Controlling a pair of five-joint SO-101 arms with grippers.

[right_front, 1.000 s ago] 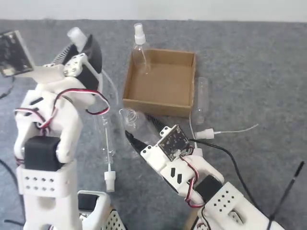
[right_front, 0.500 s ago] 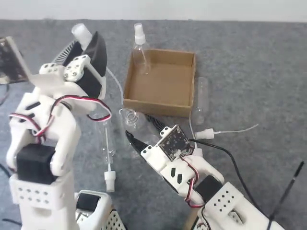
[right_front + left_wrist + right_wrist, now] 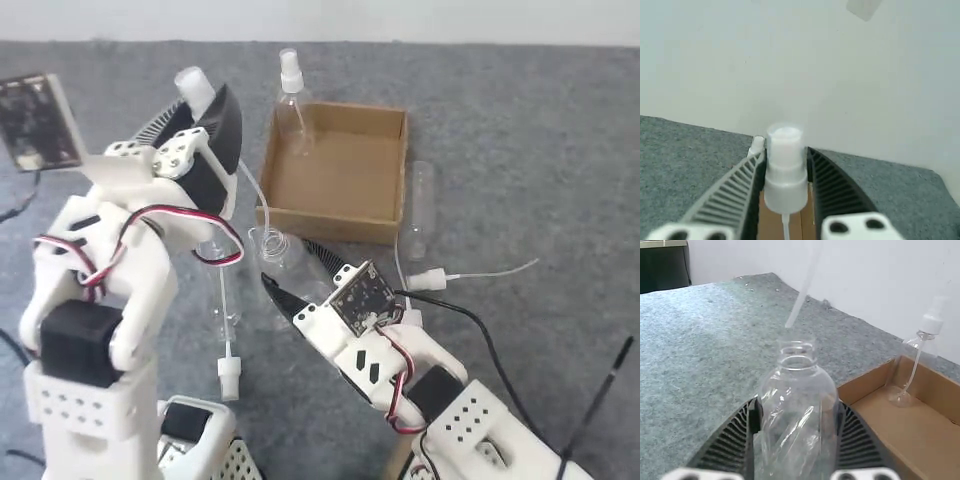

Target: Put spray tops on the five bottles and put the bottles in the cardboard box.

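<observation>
Both arms are loaded. The left gripper pinches a spray top raised beside the cardboard box's left edge. Its tube tip hangs just above the open bottle, which the right gripper's fingers clamp upright just beside the near-left corner. One capped bottle stands inside the far-left corner. An uncapped bottle lies along the right wall, with a loose spray top near it on the worktop.

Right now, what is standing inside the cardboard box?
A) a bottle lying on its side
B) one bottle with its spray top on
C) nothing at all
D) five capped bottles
B: a single bottle stands upright in a far corner of the cardboard box, with a spray top fitted on its neck.
</observation>
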